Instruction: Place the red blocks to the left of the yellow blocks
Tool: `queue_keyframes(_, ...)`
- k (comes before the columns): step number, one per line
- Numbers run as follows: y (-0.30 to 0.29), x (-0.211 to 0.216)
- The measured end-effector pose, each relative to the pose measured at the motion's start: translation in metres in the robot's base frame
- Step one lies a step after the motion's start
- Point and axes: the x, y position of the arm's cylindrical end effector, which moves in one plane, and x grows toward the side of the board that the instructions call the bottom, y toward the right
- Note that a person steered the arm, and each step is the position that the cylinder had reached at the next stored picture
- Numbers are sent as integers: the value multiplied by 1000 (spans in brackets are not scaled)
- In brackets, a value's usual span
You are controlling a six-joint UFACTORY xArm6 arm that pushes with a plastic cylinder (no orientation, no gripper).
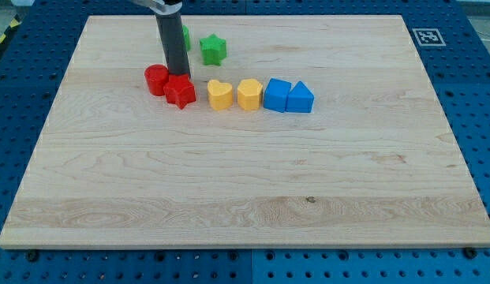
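Main risk from here: my tip (178, 74) sits right at the top edge of the red star-ish block (180, 91), w/ the red round block (156, 80) touching that one on its left side. Any shove toward the desk's right edge would drive the star-ish red into the yellow heart-shaped block (220, 95), which is just beside it, and that in turn is just short of the yellow hexagon-ish block (249, 94); the whole row incl. the blue cube (277, 94) and blue triangular block (301, 98) could get knocked out of line. A push straight toward the near edge looks safer, but an off-centre hit would probably spin the star block instead of sliding it.

Another snag: the rod hides most of a green block (185, 36) behind it, near the far edge; a sloppy retreat could clip that or the green star block (213, 49).

Task-wise, both reds already lie left of both yellows, toward the far-left part of the light wooden desk (245, 197), so I'd judge little or nothing is left to do.

Pose: dark rod comes down from the top of the view, nearly upright, leaning slightly. No jaws on this rig, so nothing open, closed or held.
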Motion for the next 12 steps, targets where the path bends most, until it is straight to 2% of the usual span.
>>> queue_keyframes(2,-7,-1)
queue_keyframes(4,-59,-9)
queue_keyframes(5,-64,-8)
queue_keyframes(7,-84,-33)
queue_keyframes(9,-134,2)
queue_keyframes(11,-76,12)
queue_keyframes(12,-89,12)
